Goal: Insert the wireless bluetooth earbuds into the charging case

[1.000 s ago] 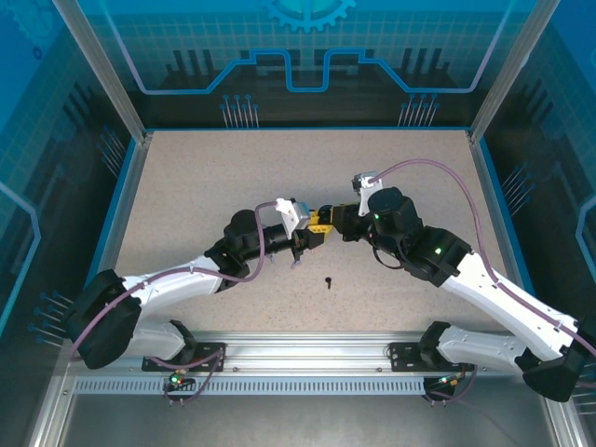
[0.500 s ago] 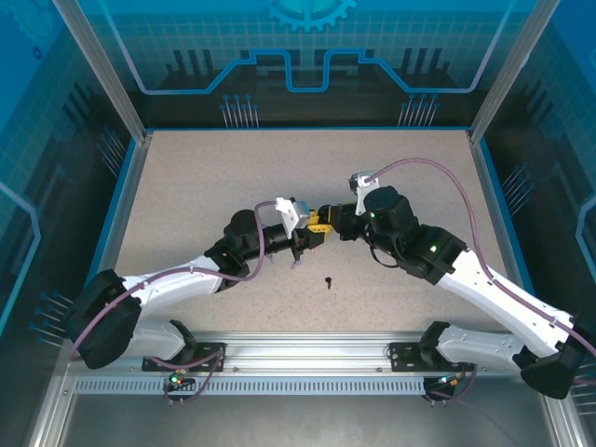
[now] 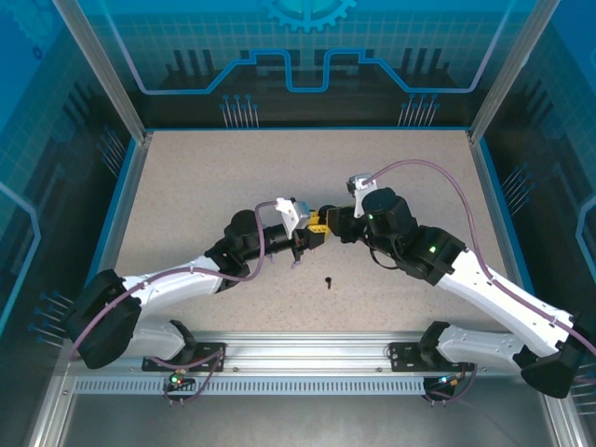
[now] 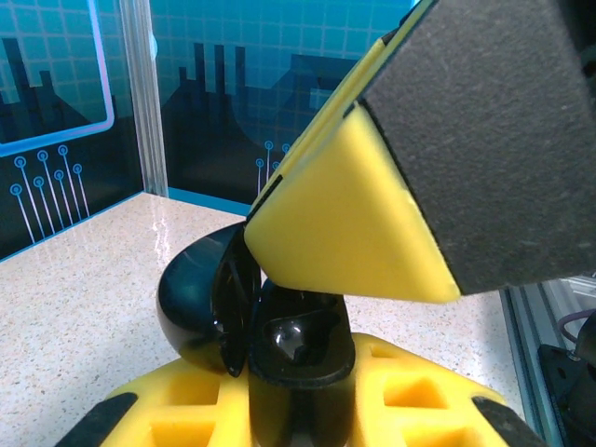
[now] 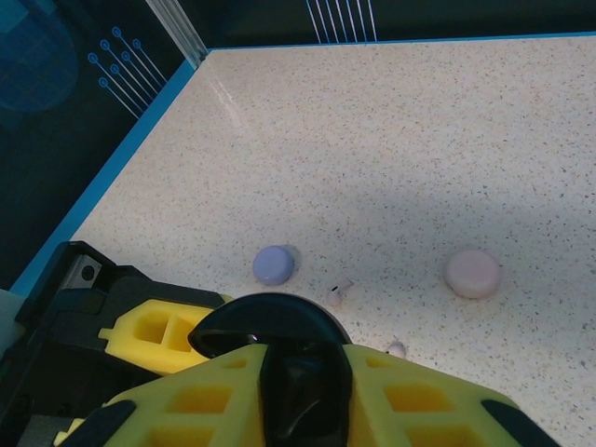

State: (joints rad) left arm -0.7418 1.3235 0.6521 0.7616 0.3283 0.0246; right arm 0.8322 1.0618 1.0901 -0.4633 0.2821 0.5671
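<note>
- Left tool (image 3: 309, 238): yellow fingers clamped on glossy black rounded charging case (image 4: 296, 358), lid raised.
- Right tool (image 3: 327, 221): open or closed, cannot tell.
- Black stemmed earbud (image 3: 329, 280): loose on speckled bench (image 3: 205, 186), near both tools.
</note>
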